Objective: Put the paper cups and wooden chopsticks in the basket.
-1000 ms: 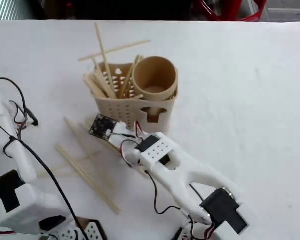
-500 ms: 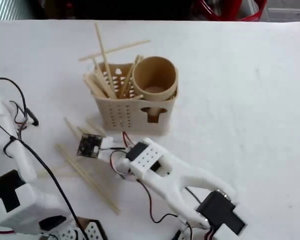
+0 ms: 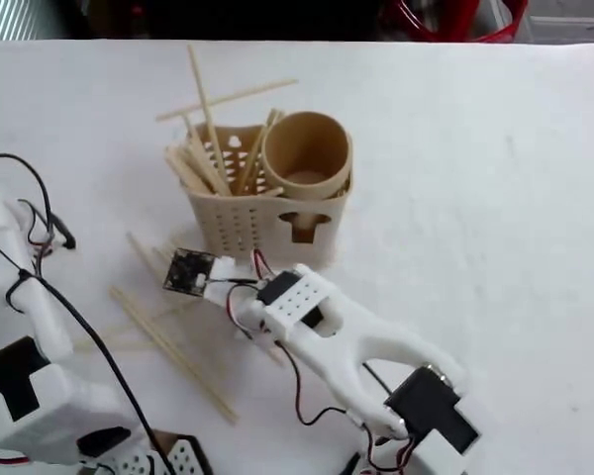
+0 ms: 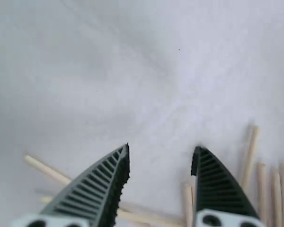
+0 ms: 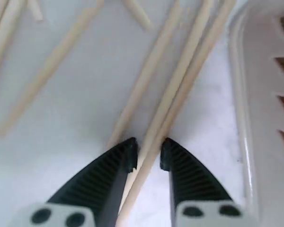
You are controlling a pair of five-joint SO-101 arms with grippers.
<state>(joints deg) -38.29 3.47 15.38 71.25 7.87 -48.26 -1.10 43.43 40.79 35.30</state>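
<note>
The cream plastic basket (image 3: pixel 247 223) stands in the middle of the white table (image 3: pixel 495 198). One paper cup (image 3: pixel 307 148) sits upright in its right half. A bundle of wooden chopsticks (image 3: pixel 203 148) leans out of its left half, and some ends reach over the rim.

More loose chopsticks (image 3: pixel 173 351) lie flat on the table in front of the basket, toward its left.

The right arm (image 3: pixel 327 327) reaches low over these, and its wrist is just before the front wall of the basket. The right gripper (image 5: pixel 148 153) is nearly closed, with only a narrow gap. Two chopsticks lie side by side on the table and pass through this gap. I see a thin slit on each side, so the fingers are not pressing them.

The left arm (image 3: pixel 40 396) is at the near left corner. The left gripper (image 4: pixel 162 152) is spread wide and holds nothing. It points down at bare table, with a few chopsticks near its tips.
</note>
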